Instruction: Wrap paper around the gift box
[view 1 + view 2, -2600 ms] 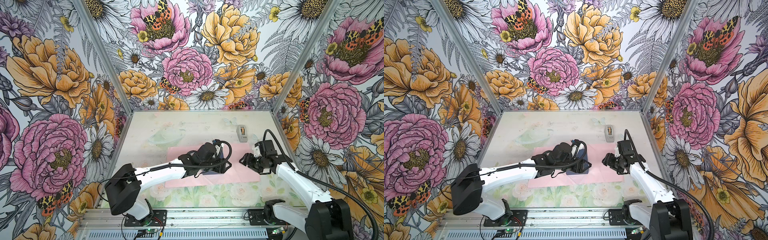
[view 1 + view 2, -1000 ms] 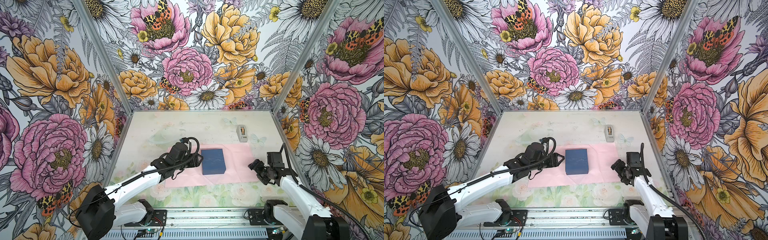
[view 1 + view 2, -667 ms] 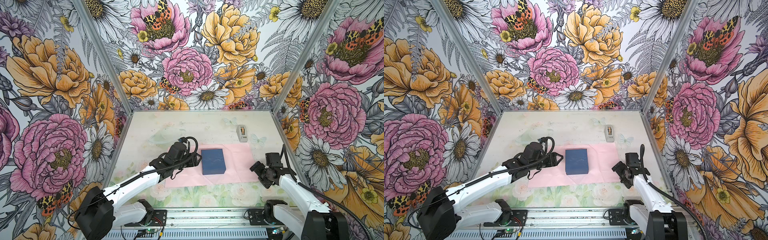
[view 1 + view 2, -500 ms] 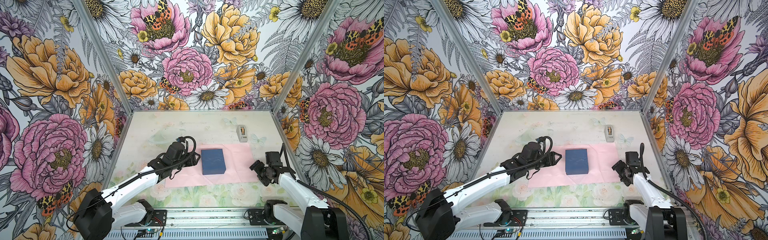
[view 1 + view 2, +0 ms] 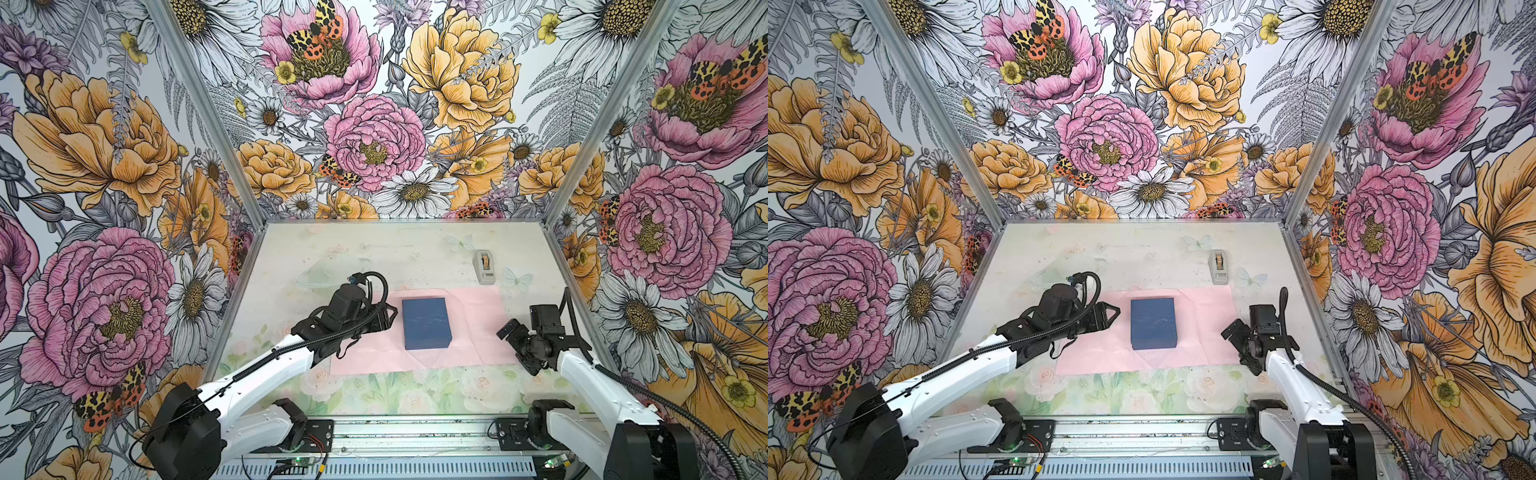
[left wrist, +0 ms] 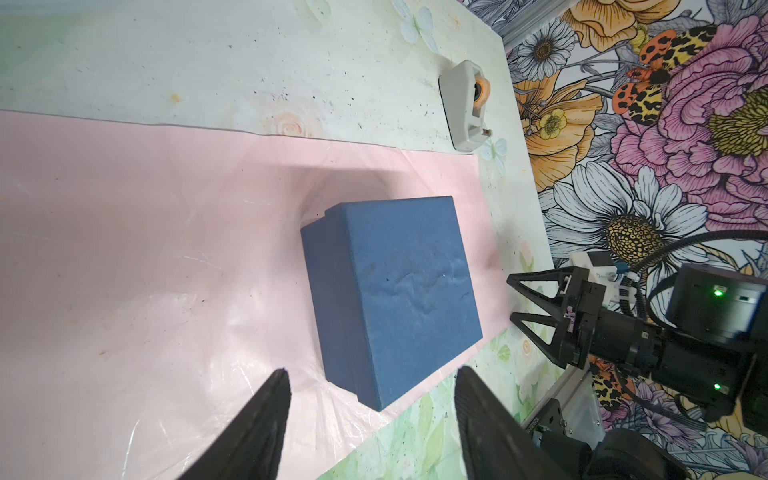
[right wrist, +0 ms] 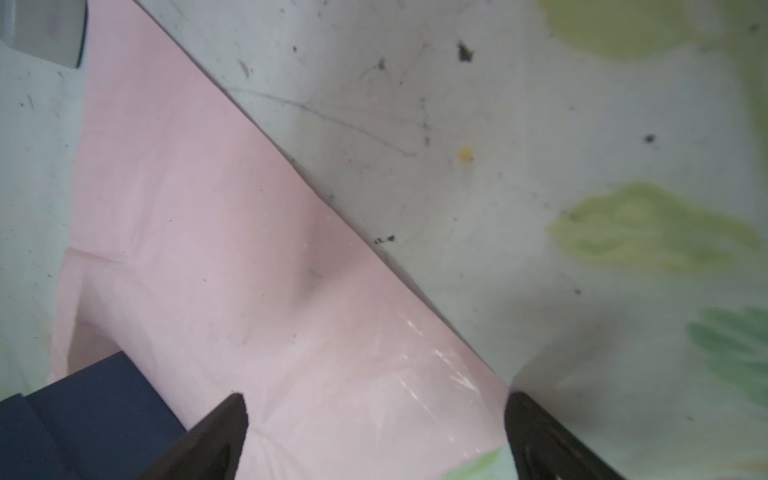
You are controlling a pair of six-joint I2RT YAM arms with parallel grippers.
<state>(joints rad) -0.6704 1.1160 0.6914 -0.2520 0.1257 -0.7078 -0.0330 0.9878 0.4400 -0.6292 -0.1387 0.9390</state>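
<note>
Bench (image 5: 374, 249) is laid out for wrapping; no fold is made yet.
Gift box (image 5: 426, 322) sits lid-up near the middle of the flat paper (image 5: 478, 328). All folding and taping is judged outstanding. Left fingers (image 6: 266, 424) stand spread and empty just left of the box. Right fingers (image 7: 216, 436) gape empty over the paper's edge, right of the box. Tape dispenser (image 5: 484, 266) sits beyond the box, just off the sheet; bare bench borders the sheet's visible edges.
</note>
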